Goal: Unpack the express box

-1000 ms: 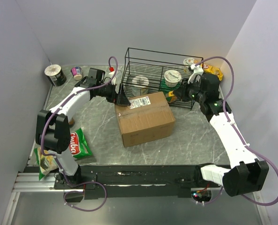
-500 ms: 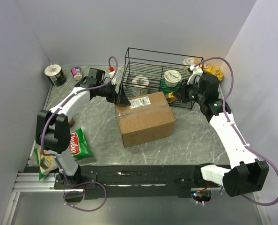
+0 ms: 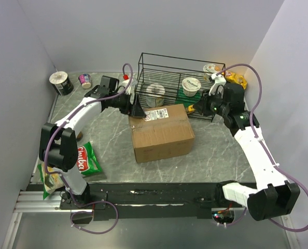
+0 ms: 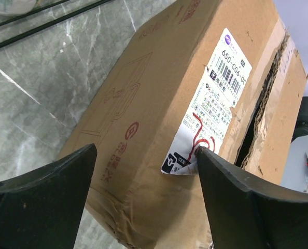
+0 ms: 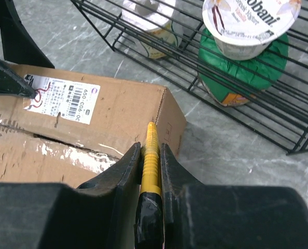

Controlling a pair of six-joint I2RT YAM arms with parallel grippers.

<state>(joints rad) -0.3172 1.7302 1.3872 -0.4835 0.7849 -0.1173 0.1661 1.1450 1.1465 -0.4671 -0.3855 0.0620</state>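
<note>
The express box point(image 3: 162, 132), a brown carton with a white label point(image 3: 155, 113), sits mid-table. It also shows in the left wrist view point(image 4: 159, 93) and the right wrist view point(image 5: 92, 114). Its top seam point(image 5: 66, 150) looks split, with torn tape and a dark gap between the flaps point(image 4: 257, 114). My left gripper point(image 3: 138, 111) is open, its jaws astride the box's far left corner point(image 4: 146, 150), one fingertip point(image 4: 206, 155) at the label's curled edge. My right gripper point(image 3: 198, 108) is shut on a yellow tool point(image 5: 150, 155), held just above the box's far right corner.
A black wire basket point(image 3: 195, 117) stands right behind the box, holding yogurt cups point(image 3: 191, 85) and a green tub point(image 5: 268, 57). A cup point(image 3: 61, 83) and small can point(image 3: 85, 80) sit back left. Snack bags point(image 3: 84, 158) lie front left. Walls close in on three sides.
My left gripper has barely moved at the box's far left corner. My right gripper has barely moved with the yellow tool. The box barely moved.
</note>
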